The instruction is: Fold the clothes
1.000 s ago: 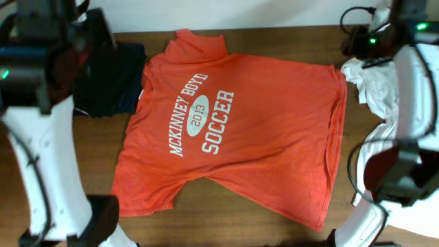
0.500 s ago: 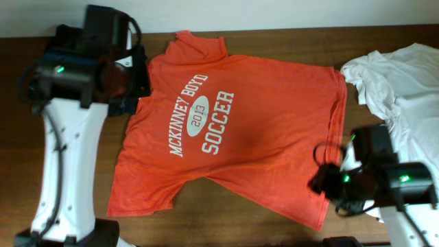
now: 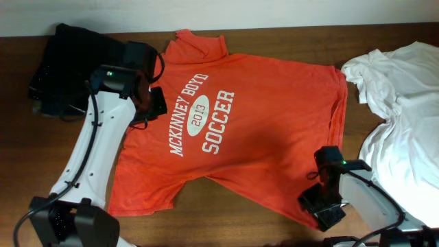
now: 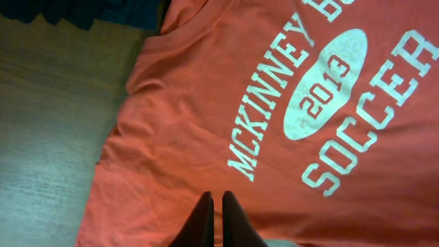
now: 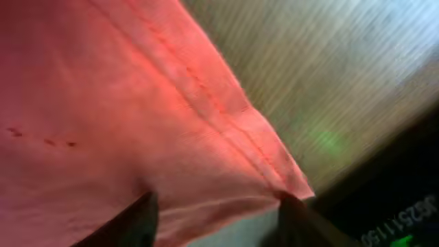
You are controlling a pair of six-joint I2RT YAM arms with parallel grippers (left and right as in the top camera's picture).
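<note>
Overhead and wrist views of a two-arm folding station. The orange-red T-shirt [image 3: 274, 144] lies spread flat, print upward, across the middle of the wooden table [image 3: 41, 158]. Its white lettering [image 3: 202, 113] reads "McKinney Boyd 2013 Soccer" and runs diagonally. The hem [image 3: 337, 130] faces the right side of the overhead view, one sleeve [image 3: 200, 42] points to the far edge, and the other sleeve [image 3: 140, 195] points to the near edge. A plain white T-shirt [image 3: 405, 103] lies crumpled at the right end of the table, just beside the orange-red hem. Dark garments lie folded in a stack at the far left corner, next to the collar end. The left arm [image 3: 96, 151] reaches over the collar side of the shirt. In its wrist view, the left gripper [image 4: 217, 221] hangs above the cloth beside the word "McKinney", its fingers [image 4: 201, 218] drawn almost together with only a thin slit between them and no fabric in it. The right arm [image 3: 363, 199] sits at the near hem corner. The right gripper [image 5: 221, 223] stands with its fingers [image 5: 140, 218] well apart, the stitched corner of the hem lying between them. Whether its tips touch the cloth cannot be told.
</note>
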